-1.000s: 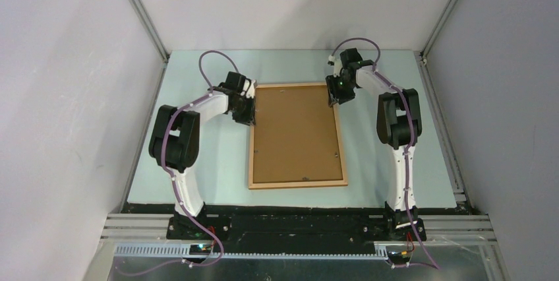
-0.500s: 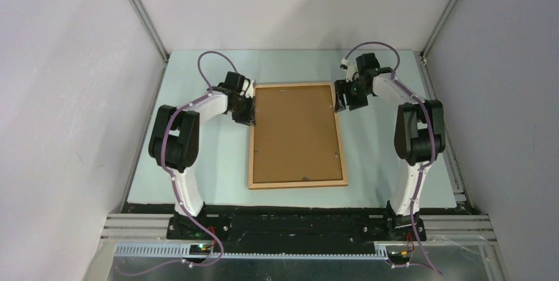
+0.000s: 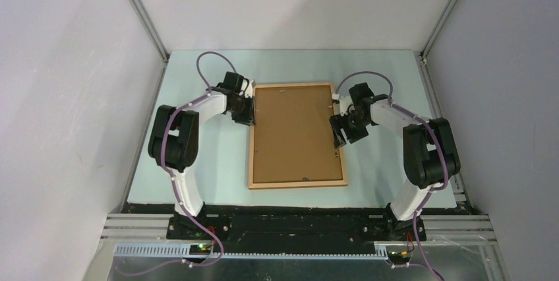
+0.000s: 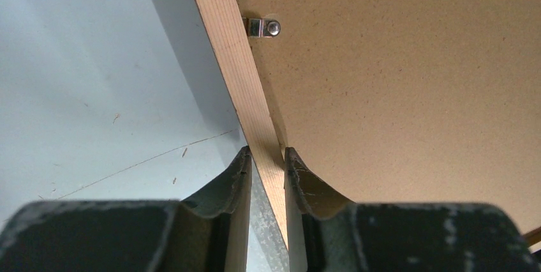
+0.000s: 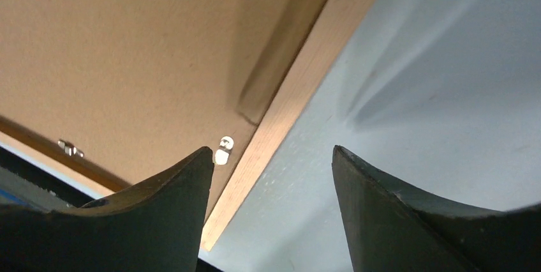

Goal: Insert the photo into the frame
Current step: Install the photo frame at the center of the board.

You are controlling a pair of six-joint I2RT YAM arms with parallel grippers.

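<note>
Thin light-brown wooden rectangular frame [image 3: 297,184] is lying back-up on pale grey-blue table [image 3: 217,162], flat brown backing board [image 3: 295,132] showing. L gripper [image 4: 266,160] is pinching its left rail. R gripper [image 5: 273,157], jaws wide, is apparently hovering over right rail.

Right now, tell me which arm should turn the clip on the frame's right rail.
Right. The right claw, open, hovers beside that clip; the left claw is clamped on the opposite rail of the frame.

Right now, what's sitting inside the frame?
A plain brown backing board fills the frame, with small metal clips at its edge. No photo shows; whether one lies under the board is hidden.
</note>
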